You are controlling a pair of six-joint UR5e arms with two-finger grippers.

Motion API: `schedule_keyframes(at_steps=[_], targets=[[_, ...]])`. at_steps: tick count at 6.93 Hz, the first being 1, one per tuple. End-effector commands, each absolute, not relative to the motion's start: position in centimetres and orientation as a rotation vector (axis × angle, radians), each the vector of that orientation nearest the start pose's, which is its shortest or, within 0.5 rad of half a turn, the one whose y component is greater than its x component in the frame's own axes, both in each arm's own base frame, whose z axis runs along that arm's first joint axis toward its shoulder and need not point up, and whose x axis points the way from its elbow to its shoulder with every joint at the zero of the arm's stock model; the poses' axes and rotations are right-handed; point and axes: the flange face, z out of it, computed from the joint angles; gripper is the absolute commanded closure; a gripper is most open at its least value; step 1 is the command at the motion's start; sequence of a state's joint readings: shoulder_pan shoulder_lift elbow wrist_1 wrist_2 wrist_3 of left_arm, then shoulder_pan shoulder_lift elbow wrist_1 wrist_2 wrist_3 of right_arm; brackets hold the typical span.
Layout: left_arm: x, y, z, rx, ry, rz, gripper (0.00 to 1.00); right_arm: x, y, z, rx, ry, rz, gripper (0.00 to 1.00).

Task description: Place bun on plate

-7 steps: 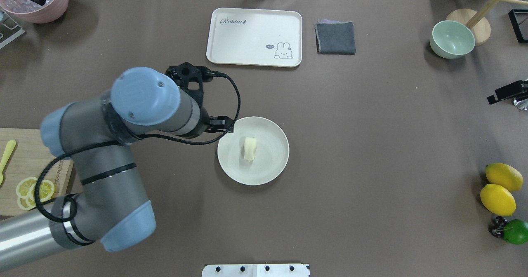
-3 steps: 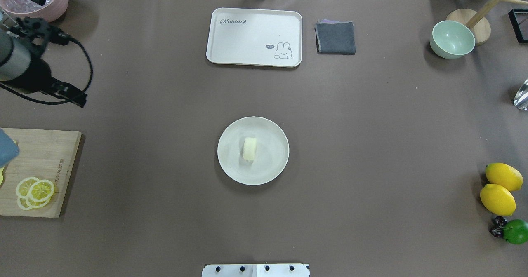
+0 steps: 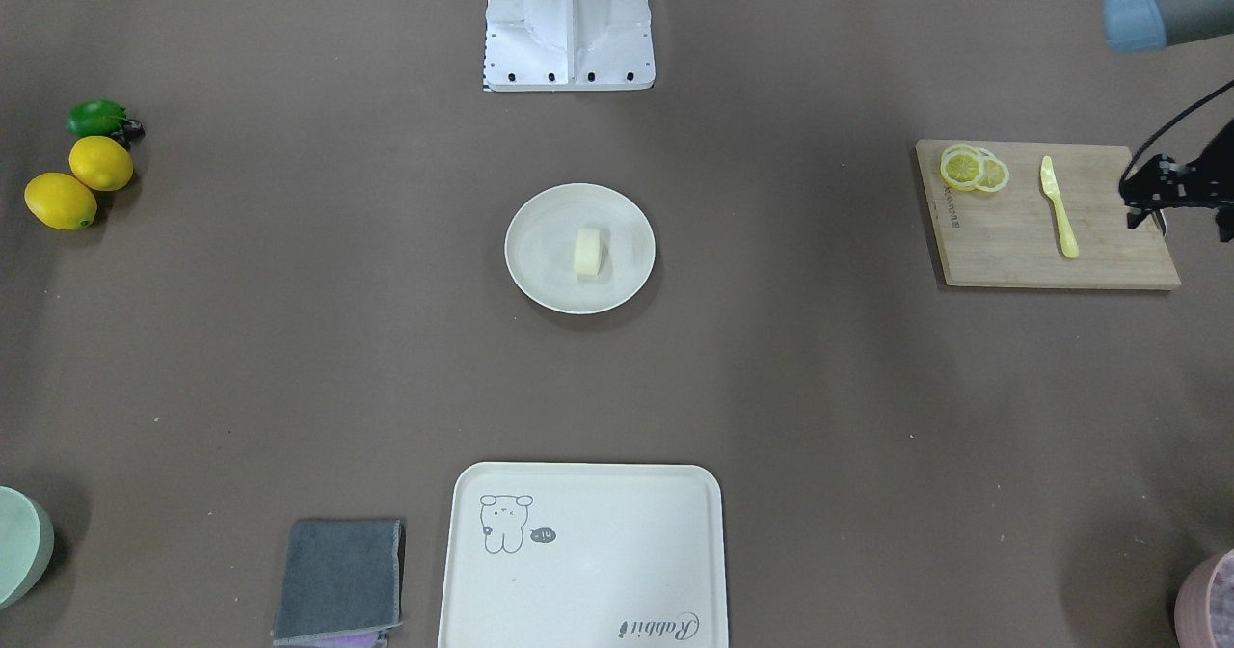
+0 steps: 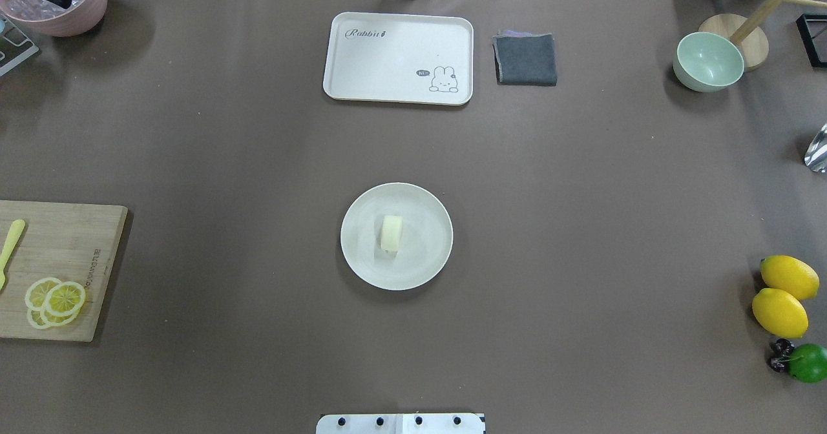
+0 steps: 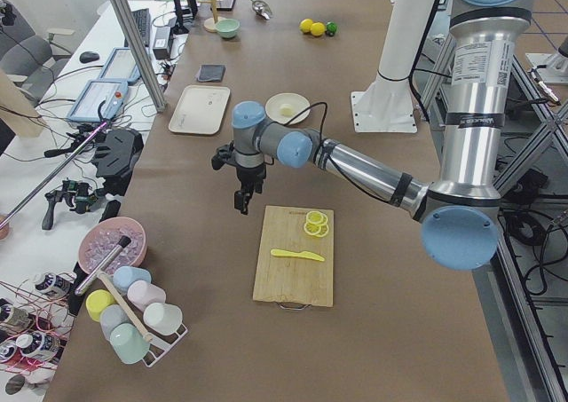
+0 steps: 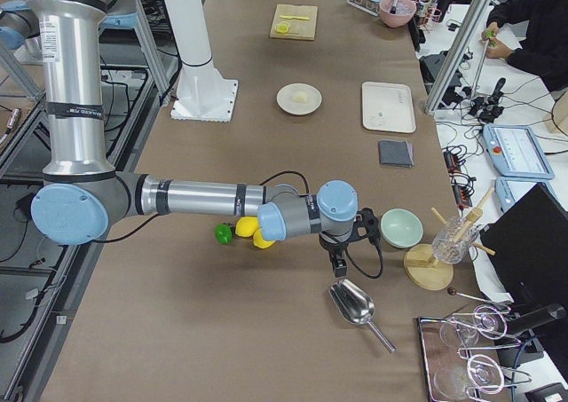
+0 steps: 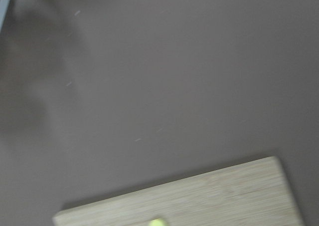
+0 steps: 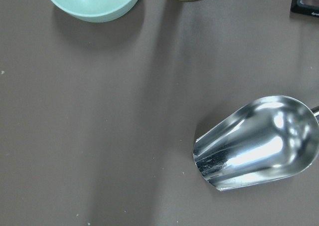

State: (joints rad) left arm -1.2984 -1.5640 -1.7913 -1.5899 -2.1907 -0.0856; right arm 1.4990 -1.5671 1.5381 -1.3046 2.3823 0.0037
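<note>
The bun [image 4: 391, 233] is a small pale cream puck resting near the middle of the round off-white plate [image 4: 426, 247], at the centre of the table. The front-facing view shows the same bun [image 3: 587, 252] on the plate [image 3: 540, 243]. Nothing touches either. My left gripper [image 5: 240, 205] hangs over the brown table just beyond the cutting board, far from the plate; it is open. My right gripper [image 6: 338, 264] hovers by the metal scoop [image 6: 355, 304] at the table's right end; it is open too.
A cream tray [image 4: 398, 57] and a grey cloth [image 4: 525, 59] lie at the far side. A green bowl [image 4: 708, 61] stands far right, with lemons [image 4: 780, 312] and a lime [image 4: 807, 363] near right. A cutting board [image 4: 61, 269] holds lemon slices [image 4: 55, 300] at the left edge.
My left arm pulled back from the plate's rim toward the left and left the overhead view. The bun stayed in place on the plate.
</note>
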Motion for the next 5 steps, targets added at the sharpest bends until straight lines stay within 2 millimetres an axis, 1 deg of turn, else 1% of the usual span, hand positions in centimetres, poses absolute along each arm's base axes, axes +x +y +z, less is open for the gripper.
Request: schedule_keyframes(at_steps=[1, 2, 3, 4, 5], targets=[[2.7, -49.2, 60.9, 0.012, 0.867, 0.153, 0.02, 2.6, -50.6, 64.7, 0.185, -0.81, -0.155, 0.0], [2.5, -49.6, 62.5, -0.006, 0.855, 0.139, 0.02, 2.6, -50.1, 65.1, 0.177, -0.807, -0.153, 0.0], [2.0, -49.3, 62.5, 0.034, 0.86, 0.151, 0.02, 2.6, -50.0, 64.8, 0.184, -0.81, -0.154, 0.0], [1.7, -49.5, 63.2, 0.062, 0.865, 0.157, 0.02, 2.8, -50.1, 64.1, 0.197, -0.81, -0.156, 0.0], [-0.1, -49.4, 63.6, 0.066, 0.876, 0.117, 0.02, 2.4, -50.5, 63.5, 0.158, -0.817, -0.147, 0.0]])
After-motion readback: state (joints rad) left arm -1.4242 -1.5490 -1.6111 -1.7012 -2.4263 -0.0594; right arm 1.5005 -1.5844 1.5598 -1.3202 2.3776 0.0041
